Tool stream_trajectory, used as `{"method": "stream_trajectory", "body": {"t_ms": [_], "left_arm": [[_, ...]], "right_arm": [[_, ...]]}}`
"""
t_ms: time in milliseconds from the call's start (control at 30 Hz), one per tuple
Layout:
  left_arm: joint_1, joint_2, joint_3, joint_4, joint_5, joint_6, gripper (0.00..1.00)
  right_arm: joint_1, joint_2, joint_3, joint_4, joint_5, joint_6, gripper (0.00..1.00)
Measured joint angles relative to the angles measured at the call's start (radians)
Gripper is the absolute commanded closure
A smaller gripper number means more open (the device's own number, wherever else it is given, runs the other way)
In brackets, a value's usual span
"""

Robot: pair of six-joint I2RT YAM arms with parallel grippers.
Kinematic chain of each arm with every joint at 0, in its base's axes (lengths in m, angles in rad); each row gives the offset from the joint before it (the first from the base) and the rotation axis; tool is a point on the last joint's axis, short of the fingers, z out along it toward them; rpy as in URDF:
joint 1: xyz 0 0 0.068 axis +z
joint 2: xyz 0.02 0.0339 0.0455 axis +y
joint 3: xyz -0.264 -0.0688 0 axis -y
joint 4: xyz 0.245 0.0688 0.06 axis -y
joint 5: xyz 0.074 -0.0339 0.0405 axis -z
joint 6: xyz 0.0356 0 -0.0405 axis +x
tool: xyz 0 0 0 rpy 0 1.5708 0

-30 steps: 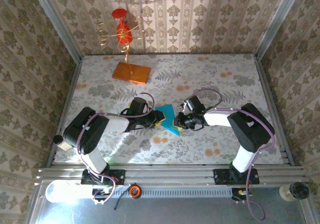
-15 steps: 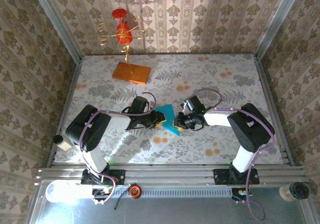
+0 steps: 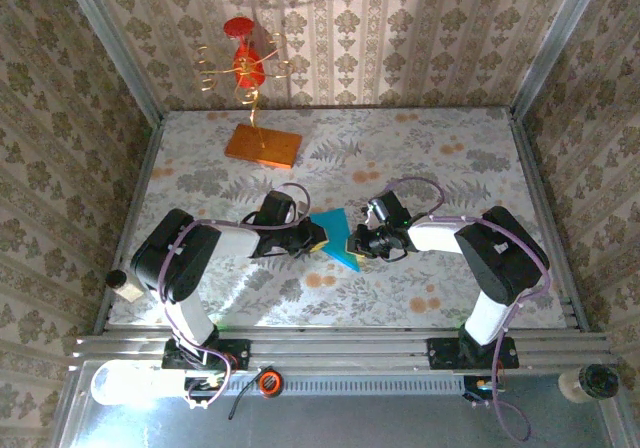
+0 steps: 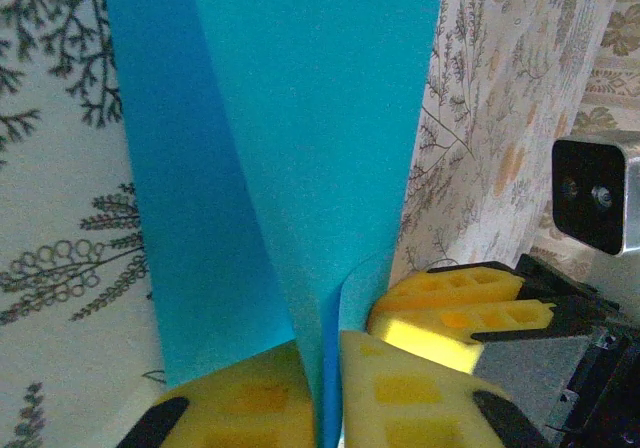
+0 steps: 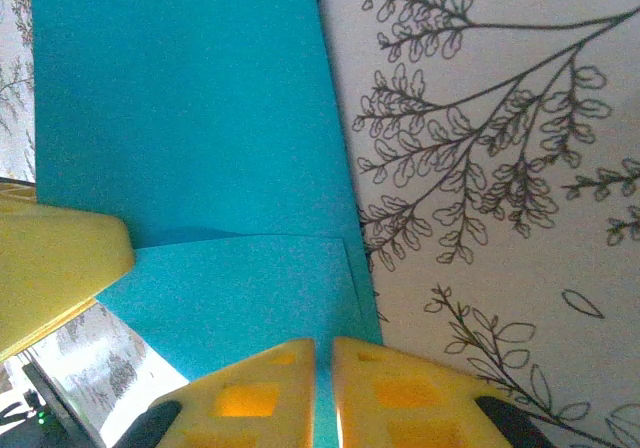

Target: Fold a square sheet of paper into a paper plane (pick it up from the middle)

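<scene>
Blue paper (image 4: 300, 118) (partly folded), left hand (image 4: 322, 373) clamped on it; right hand (image 5: 322, 368) clamped too

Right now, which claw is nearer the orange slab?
Left. The left claw sits near-right of the orange slab; the right claw is farther right, across the blue paper.

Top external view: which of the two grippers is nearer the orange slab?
The left gripper, shut on the folded blue paper's left edge. The orange slab lies far back on the left; the right gripper grips the paper's opposite edge, farther away.
</scene>
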State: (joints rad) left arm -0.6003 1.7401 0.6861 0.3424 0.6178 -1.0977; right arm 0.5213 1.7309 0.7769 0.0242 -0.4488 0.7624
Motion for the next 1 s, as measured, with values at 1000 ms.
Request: {"method": "stream_trajectory", "body": {"t_ms": [1000], "left_arm": [[-0.036,-0.075,0.107,-0.24,-0.124,0.04,0.99]], "right_arm": [[0.269,-0.338,-0.014,-0.278,0.596,-0.396,0.51]]}}
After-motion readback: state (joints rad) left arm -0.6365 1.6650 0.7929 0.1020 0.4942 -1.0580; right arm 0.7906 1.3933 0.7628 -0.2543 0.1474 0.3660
